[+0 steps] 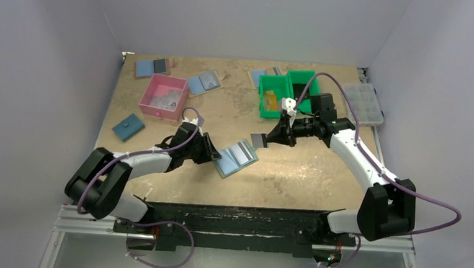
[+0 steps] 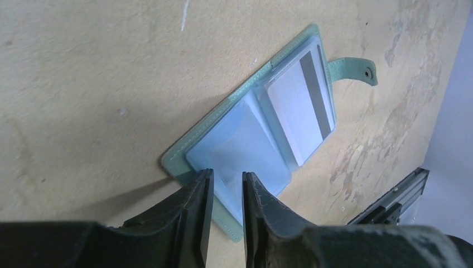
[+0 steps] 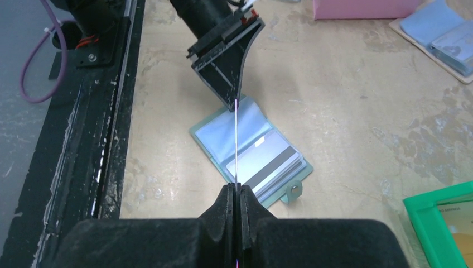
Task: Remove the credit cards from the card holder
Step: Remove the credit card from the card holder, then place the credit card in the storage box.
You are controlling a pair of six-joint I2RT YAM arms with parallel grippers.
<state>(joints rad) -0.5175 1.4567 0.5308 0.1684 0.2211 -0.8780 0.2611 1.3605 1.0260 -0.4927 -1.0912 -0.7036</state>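
The card holder (image 1: 236,157) lies open on the table, pale blue inside with a grey-green rim (image 2: 184,151) and a snap tab. A pale card with a dark stripe (image 2: 301,109) sits in its right pocket (image 3: 268,162). My left gripper (image 2: 225,184) hovers over the holder's left page with a narrow gap between its jaws and nothing pinched. It shows at the holder's left edge (image 1: 215,152). My right gripper (image 3: 236,187) is shut on one credit card (image 3: 236,139), seen edge-on. In the top view that card (image 1: 258,139) hangs just above the holder's right end.
A green bin (image 1: 275,80) holding yellow-orange cards stands behind the right gripper. A pink box (image 1: 159,110), a dark blue wallet (image 1: 128,127), other blue-and-grey folders (image 1: 204,82) and a clear compartment case (image 1: 364,103) lie farther back. A black rail runs along the near edge.
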